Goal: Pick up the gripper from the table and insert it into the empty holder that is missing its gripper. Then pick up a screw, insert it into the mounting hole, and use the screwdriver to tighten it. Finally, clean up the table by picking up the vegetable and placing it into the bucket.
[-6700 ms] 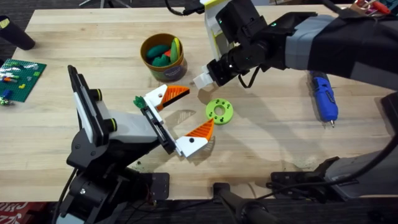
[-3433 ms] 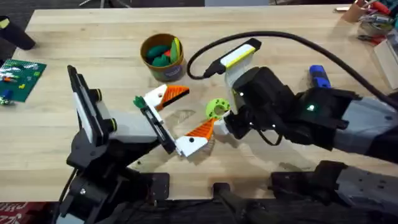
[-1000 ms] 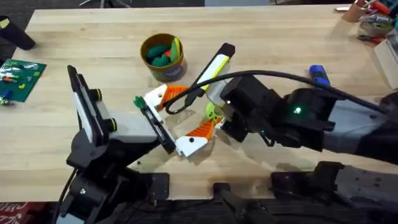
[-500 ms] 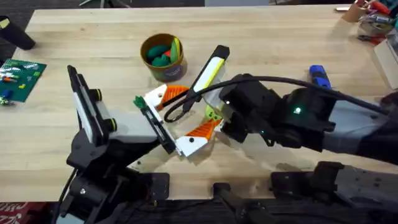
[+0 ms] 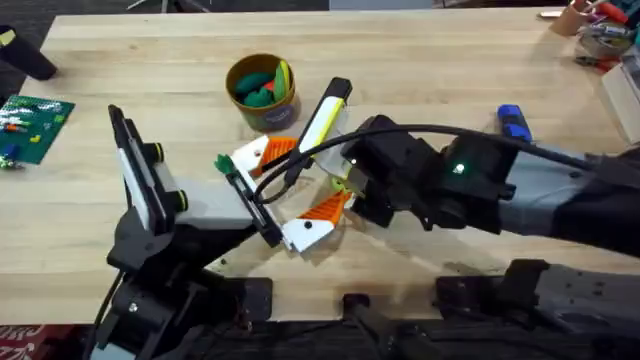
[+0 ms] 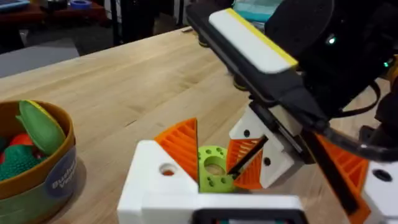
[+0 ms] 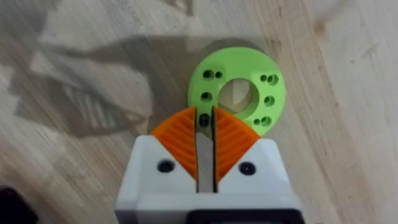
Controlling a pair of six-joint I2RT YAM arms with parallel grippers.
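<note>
Overhead first: one lime-green disc [image 5: 339, 179] sits between the spread fingers of my left pincer [image 5: 300, 180], which is released and holding nothing. My right pincer [image 5: 345, 187] reaches in over the disc from the right. On the desk [image 5: 150, 60] I count one bucket [image 5: 265, 115] beyond the disc with several vegetables inside, and one blue screwdriver [image 5: 512, 122] well apart to the right, partly hidden by my right arm. A small green piece [image 5: 222, 162] lies by my left pincer; I cannot tell what it is.

From my left wrist, the disc [image 6: 214, 171] lies flat on the desk, with two orange pads of the right pincer just above it. The bucket [image 6: 37, 186] shows at least three vegetables.

From my right wrist, the pincer [image 7: 204, 121] is nearly shut above the disc's near rim [image 7: 249, 87]; there is one central bore, with small holes around it. To do this well, I judge I should first get a firm squeeze, lift slowly so the thin rim does not slip, and stay clear of my left fingers.
</note>
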